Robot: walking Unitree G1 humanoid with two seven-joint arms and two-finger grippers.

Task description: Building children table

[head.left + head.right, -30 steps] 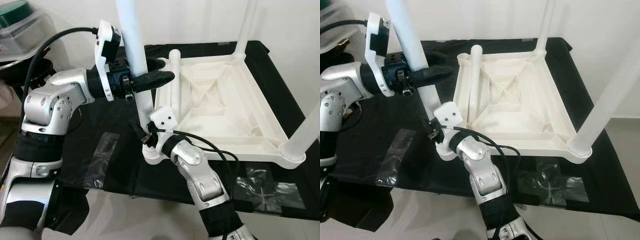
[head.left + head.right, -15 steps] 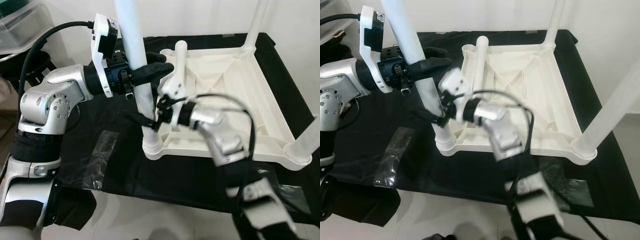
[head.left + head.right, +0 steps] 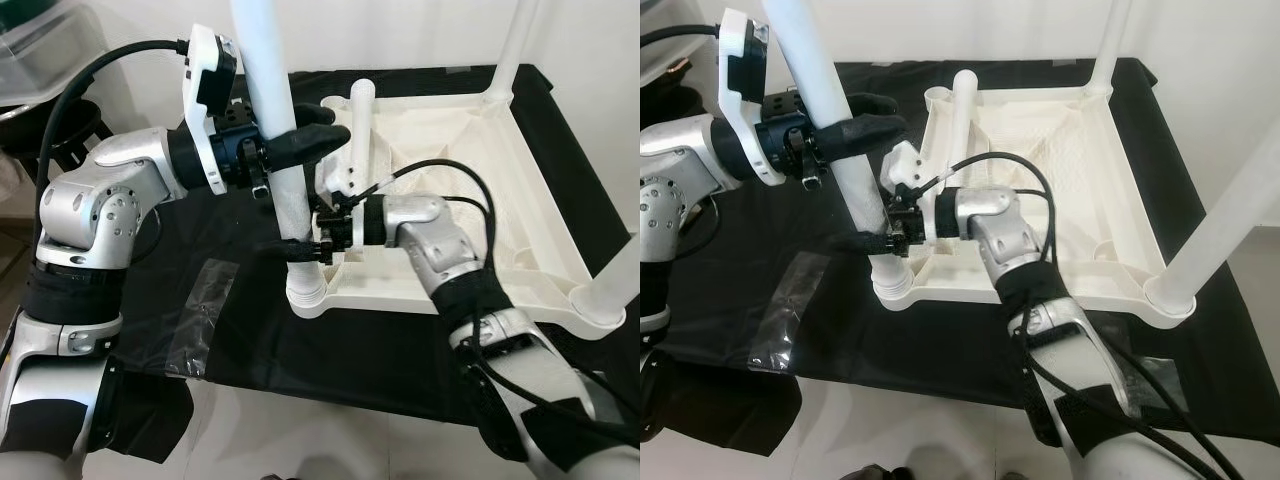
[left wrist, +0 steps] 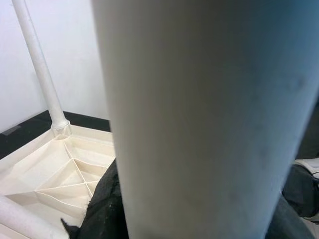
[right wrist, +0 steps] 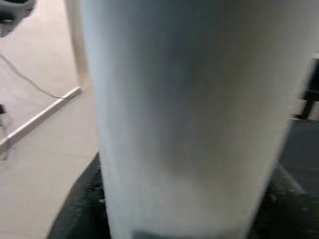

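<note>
Table leg [image 3: 272, 110] top cut off, left gripper [image 3: 300, 145] jaws clamped around it above the corner socket [image 3: 305, 295], right gripper [image 3: 300, 247] gripping it lower.

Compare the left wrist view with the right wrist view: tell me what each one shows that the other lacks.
Left wrist view alone: the upturned white tabletop with its ribs, and another leg standing upright in a far corner. Right wrist view alone: pale floor with a thin cable across it. Both share the white table leg close up, with black fingers beside it. In the eye view, the left gripper and right gripper grasp this leg.
</note>
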